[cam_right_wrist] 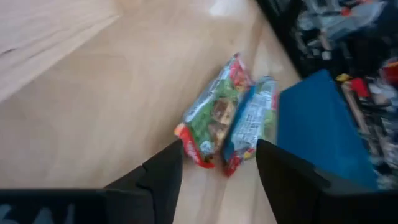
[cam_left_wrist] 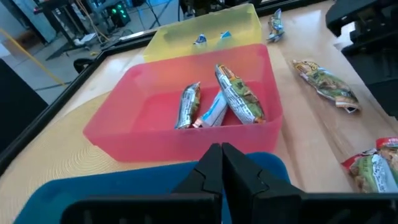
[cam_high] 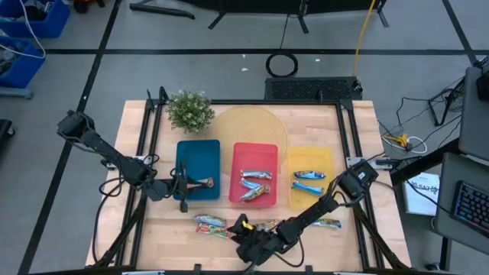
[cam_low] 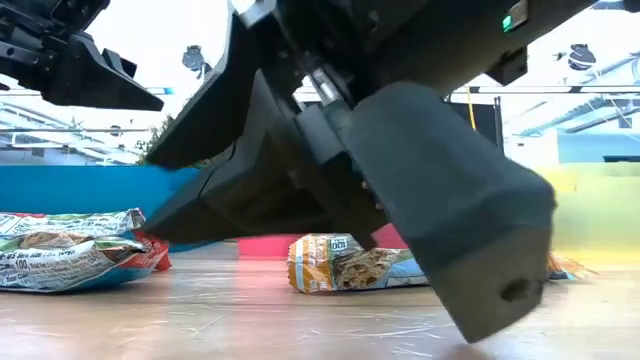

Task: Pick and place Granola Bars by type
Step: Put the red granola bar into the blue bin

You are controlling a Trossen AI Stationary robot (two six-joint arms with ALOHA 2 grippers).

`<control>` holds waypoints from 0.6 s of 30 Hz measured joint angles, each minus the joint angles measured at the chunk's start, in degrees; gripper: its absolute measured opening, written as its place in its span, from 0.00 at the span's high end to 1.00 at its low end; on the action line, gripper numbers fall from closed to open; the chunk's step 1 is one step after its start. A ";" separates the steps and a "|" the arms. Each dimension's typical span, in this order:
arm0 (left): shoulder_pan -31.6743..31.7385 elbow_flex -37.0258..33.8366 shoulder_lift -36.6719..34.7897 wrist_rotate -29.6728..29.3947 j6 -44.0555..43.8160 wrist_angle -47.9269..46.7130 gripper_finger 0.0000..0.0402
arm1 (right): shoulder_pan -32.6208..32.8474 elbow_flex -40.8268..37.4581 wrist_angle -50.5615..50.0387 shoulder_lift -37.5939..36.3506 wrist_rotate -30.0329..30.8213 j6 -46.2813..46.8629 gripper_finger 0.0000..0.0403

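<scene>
The granola bars are spread over table and trays. Two red-green bars [cam_right_wrist: 217, 118] lie side by side on the wood straight ahead of my right gripper [cam_right_wrist: 217, 168], which is open and low at the near edge [cam_high: 243, 229]. Another bar [cam_high: 263, 225] lies beside that arm, and one [cam_high: 328, 223] sits near the yellow tray. The pink tray [cam_left_wrist: 124, 134] holds three bars [cam_left_wrist: 239, 96], and the yellow tray [cam_high: 309, 164] holds two blue ones [cam_high: 309, 181]. My left gripper [cam_left_wrist: 222, 158] is shut above the blue tray [cam_high: 197, 164], beside a bar [cam_high: 203, 182] lying in it.
A small potted plant [cam_high: 189, 111] stands at the far left of the table. A round woven mat [cam_high: 248, 126] lies under the far ends of the trays. Black frame rails [cam_high: 145, 153] run along both table sides. The three trays sit close together mid-table.
</scene>
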 joint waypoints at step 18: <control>0.02 0.00 0.00 0.69 2.42 0.86 0.84 | 1.85 -0.20 1.86 -6.95 13.73 -7.79 0.58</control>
